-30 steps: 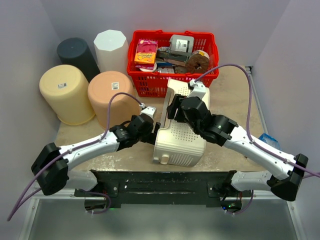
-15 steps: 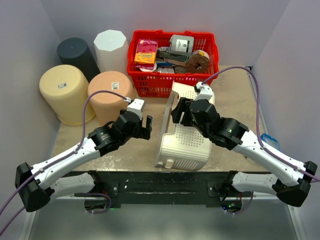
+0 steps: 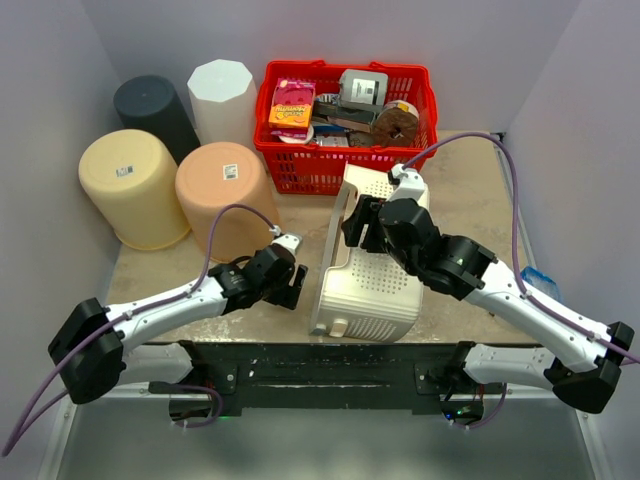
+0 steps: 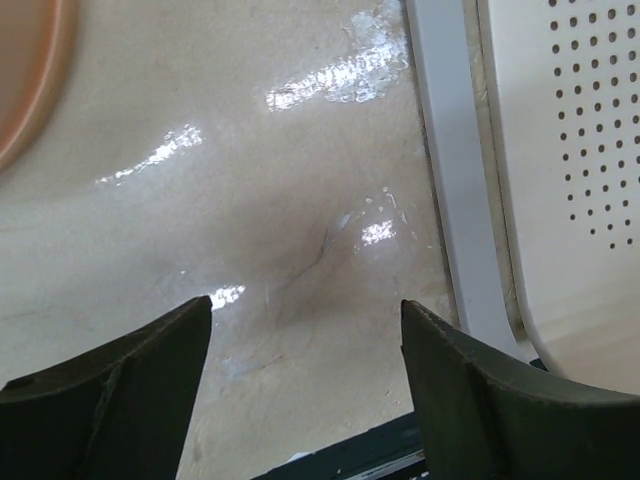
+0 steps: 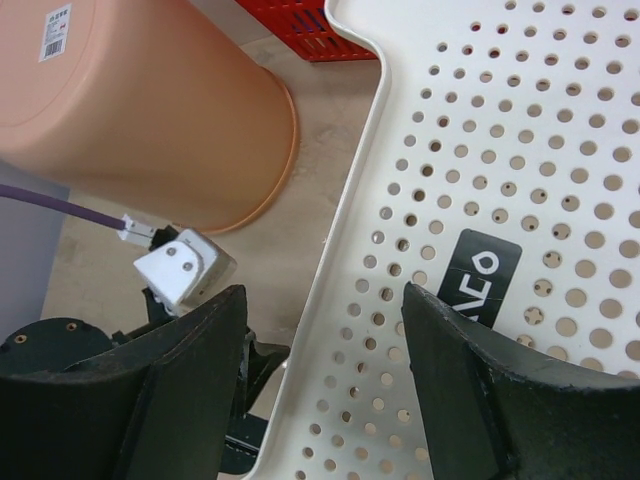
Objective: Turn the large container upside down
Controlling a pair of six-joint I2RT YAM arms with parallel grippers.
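The large container is a white perforated basket point(image 3: 365, 275) at the table's centre, tipped onto its side with a perforated face up. My right gripper point(image 3: 352, 225) is open above its upper left rim. In the right wrist view the rim point(image 5: 340, 250) runs between the spread fingers of the gripper point(image 5: 325, 300), beside a black label point(image 5: 482, 275). My left gripper point(image 3: 292, 290) is open and empty, low over the bare table just left of the basket. In the left wrist view the gripper point(image 4: 305, 330) has the basket's edge point(image 4: 450, 180) at its right.
An upturned orange tub point(image 3: 222, 195) stands close behind the left gripper, and also shows in the right wrist view point(image 5: 140, 110). Yellow point(image 3: 130, 185), black point(image 3: 155, 110) and white point(image 3: 222, 95) tubs stand at the back left. A full red basket point(image 3: 345, 120) stands behind. The table's front edge point(image 4: 400, 450) is near.
The basket was tipped up higher between the first and second frames. My left gripper left the basket, swung back, then came down low beside it. The right arm has held still lately.
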